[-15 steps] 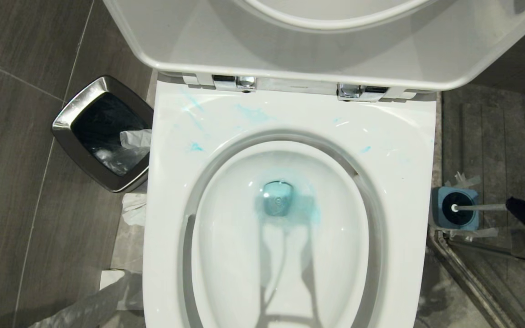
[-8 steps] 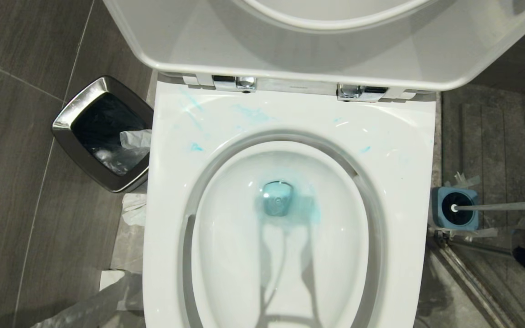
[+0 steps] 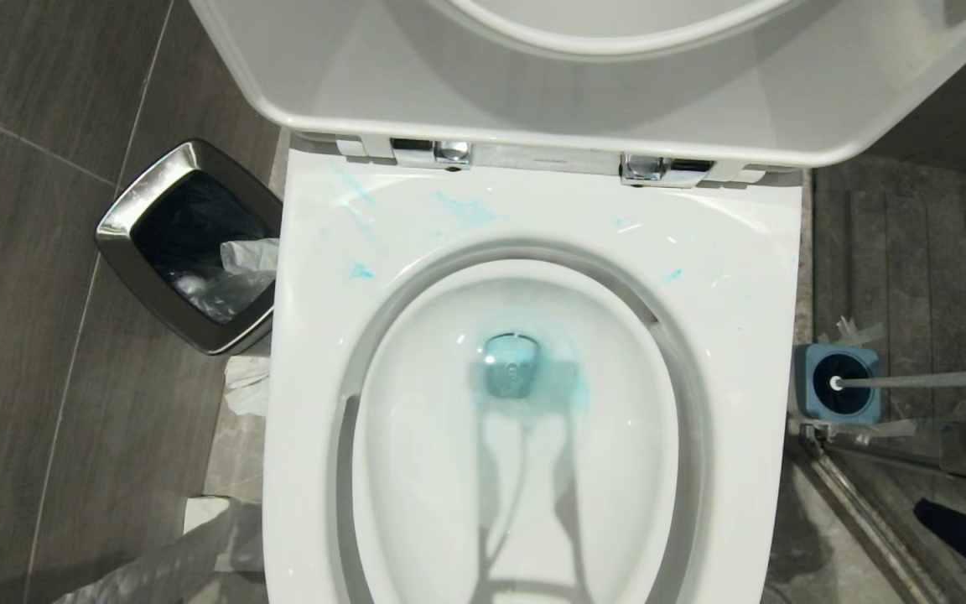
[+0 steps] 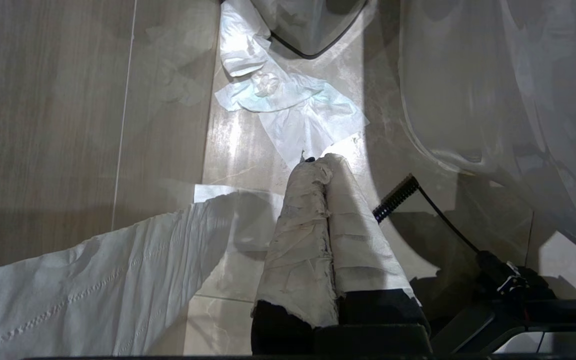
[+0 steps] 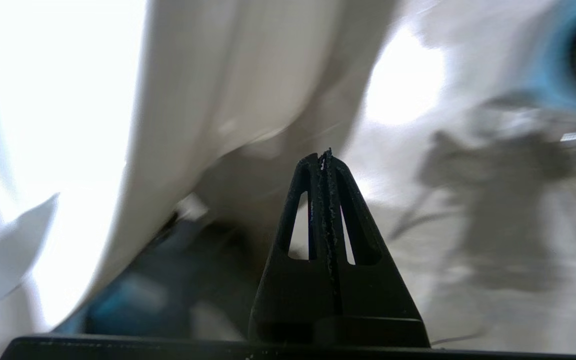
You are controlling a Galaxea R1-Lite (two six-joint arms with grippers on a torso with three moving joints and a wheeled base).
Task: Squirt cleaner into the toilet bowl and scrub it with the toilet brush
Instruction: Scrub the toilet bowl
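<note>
1. The toilet bowl point(image 3: 726, 277) fills the middle of the head view, its seat and lid raised against the back and chrome hinges point(image 3: 433, 153) showing at the rear edge.
2. Blue cleaner point(image 3: 525, 377) pools around the drain at the bottom of the basin, with thin blue smears on the flat rim behind it.
3. On the robot's left, a steel-rimmed black bin point(image 3: 127, 214) stands just beside the bowl's edge, leaving only a narrow strip of floor between them; paper scraps point(image 3: 246, 382) lie in that strip.
4. On the robot's right, the toilet brush point(image 3: 927, 379) sits in its blue holder point(image 3: 806, 377), close to the bowl's side, its handle leaning out toward the right edge of the head view.
5. A metal floor rail point(image 3: 869, 520) runs diagonally below the holder, bounding the open floor there.
6. The right gripper point(image 5: 325, 165) has its jaws pressed together on nothing; in the head view only a dark part of that arm shows in the lower right corner, well apart from the brush.
7. The left gripper point(image 4: 325, 165), wrapped in paper, hangs low over the floor beside the bowl's base, jaws pressed together.
8. Compared with 1 second ago, the right arm has pulled back from the brush handle toward the lower right corner; the brush, bowl and bin lie unchanged.
</note>
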